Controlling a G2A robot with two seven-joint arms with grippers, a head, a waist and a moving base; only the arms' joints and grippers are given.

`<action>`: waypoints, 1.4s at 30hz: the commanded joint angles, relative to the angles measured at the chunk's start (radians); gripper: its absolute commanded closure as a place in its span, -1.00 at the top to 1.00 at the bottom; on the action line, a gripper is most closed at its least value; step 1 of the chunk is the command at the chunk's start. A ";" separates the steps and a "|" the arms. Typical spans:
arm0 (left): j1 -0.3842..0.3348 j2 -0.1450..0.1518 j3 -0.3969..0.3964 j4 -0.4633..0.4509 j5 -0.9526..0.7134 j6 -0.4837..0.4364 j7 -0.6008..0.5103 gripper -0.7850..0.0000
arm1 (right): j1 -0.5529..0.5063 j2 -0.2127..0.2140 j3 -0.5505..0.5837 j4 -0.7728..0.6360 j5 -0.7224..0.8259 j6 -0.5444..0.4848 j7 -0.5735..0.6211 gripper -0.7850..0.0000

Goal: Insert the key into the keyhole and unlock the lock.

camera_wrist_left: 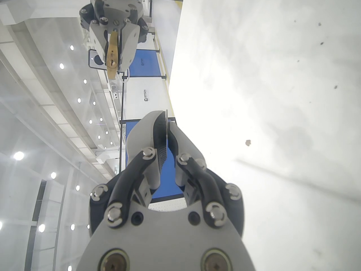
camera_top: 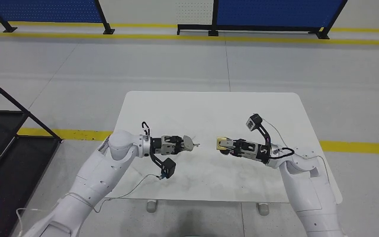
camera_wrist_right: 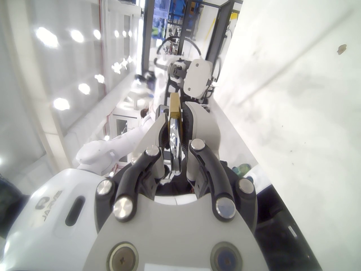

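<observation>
While clamped, right hand (camera_wrist_right: 176, 115) on lock (camera_wrist_right: 174, 104).

Bright ceiling lamps (camera_wrist_left: 18, 155); glare washes out white table (camera_wrist_left: 253, 57) in wrist views.

Padlock (camera_wrist_right: 175, 104): body of brass-coloured metal, smooth, with a dull satin sheen. Shackle (camera_wrist_right: 173, 142): bright chromed metal, mirror-glossy.
Key (camera_wrist_left: 166, 119): thin flat grey metal, seen edge-on; finish cannot be judged.
Left gripper (camera_wrist_left: 166, 124) and right gripper (camera_wrist_right: 174, 114): finger shells (camera_wrist_left: 138, 136) of smooth, matt light grey plastic; pads (camera_wrist_left: 160, 142) black, ribbed, matt, rubber-like; linkage bars (camera_wrist_right: 210, 170) black, smooth, semi-gloss; pins (camera_wrist_right: 225, 208) of polished metal.
Table (camera_top: 237, 112): white top, smooth and matt, marked with small dark specks.
</observation>
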 commanded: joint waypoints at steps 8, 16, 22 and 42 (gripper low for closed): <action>-0.008 -0.001 0.004 0.009 -0.001 0.003 0.001 -1.00 | 0.000 0.000 0.000 0.000 0.000 0.000 0.000 -1.00; -0.010 0.002 0.008 0.003 0.083 0.164 -0.029 -1.00 | 0.000 0.000 0.000 0.000 0.000 0.000 0.000 -1.00; -0.045 0.001 0.025 0.045 0.153 0.500 0.073 -1.00 | 0.000 0.000 0.000 0.000 0.000 0.000 0.000 -1.00; -0.142 -0.016 0.081 0.126 0.120 0.692 0.184 -1.00 | 0.000 0.000 0.000 0.000 0.000 0.000 0.000 -1.00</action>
